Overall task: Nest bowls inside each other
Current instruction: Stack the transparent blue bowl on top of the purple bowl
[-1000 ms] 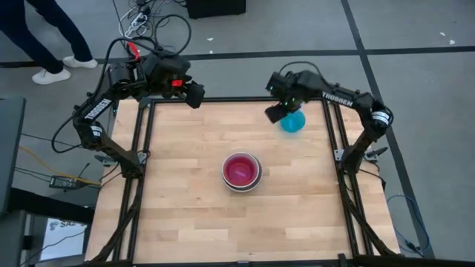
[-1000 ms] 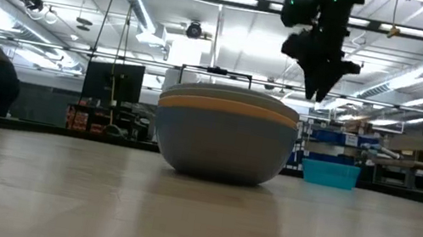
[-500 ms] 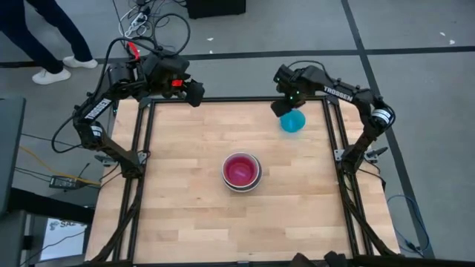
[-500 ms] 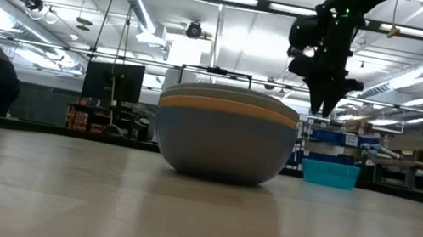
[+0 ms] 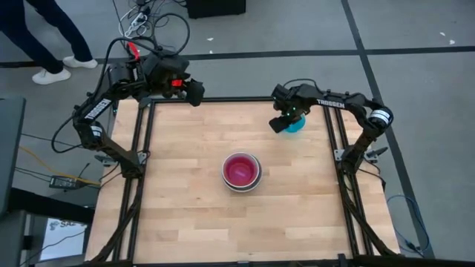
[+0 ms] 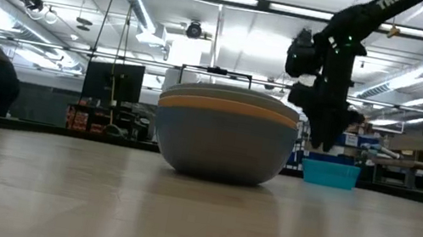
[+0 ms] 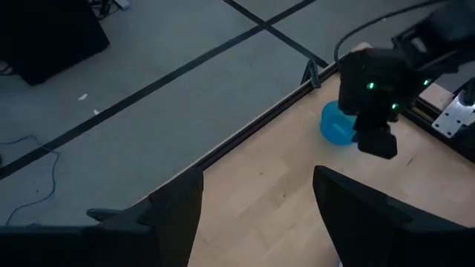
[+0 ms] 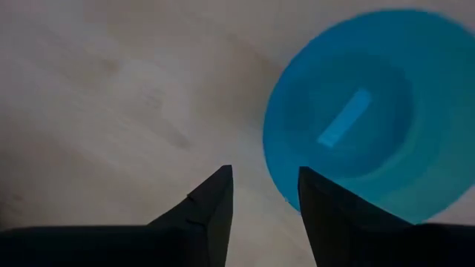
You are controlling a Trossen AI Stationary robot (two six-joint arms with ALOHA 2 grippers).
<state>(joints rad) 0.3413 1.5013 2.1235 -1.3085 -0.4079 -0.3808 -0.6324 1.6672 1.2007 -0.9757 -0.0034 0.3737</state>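
A stack of bowls (image 5: pixel 241 172) rests on its base at the table's middle; its inside shows pink-red, and in the low view the stack (image 6: pixel 224 134) is grey outside with an orange band. A small teal bowl (image 5: pixel 297 124) stands upright near the far right corner. My right gripper (image 5: pixel 280 123) hangs open just above the teal bowl's (image 8: pixel 364 111) left rim, fingers pointing down, one finger (image 8: pixel 326 204) over the rim and one (image 8: pixel 211 208) outside it. In the low view its tips (image 6: pixel 323 146) stand a little above the bowl (image 6: pixel 330 173). My left gripper (image 5: pixel 196 93) waits open over the far left edge.
The wooden table (image 5: pixel 185 208) lies bare around the stack and on its whole near half. Black frame rails (image 5: pixel 141 163) run along both sides. A person's legs (image 5: pixel 44 44) stand on the floor beyond the far left corner.
My right gripper has come down from high over the far right corner toward the teal bowl, shifting slightly toward the table's near edge, fingers still pointing down. The teal bowl and the stack have stayed in place.
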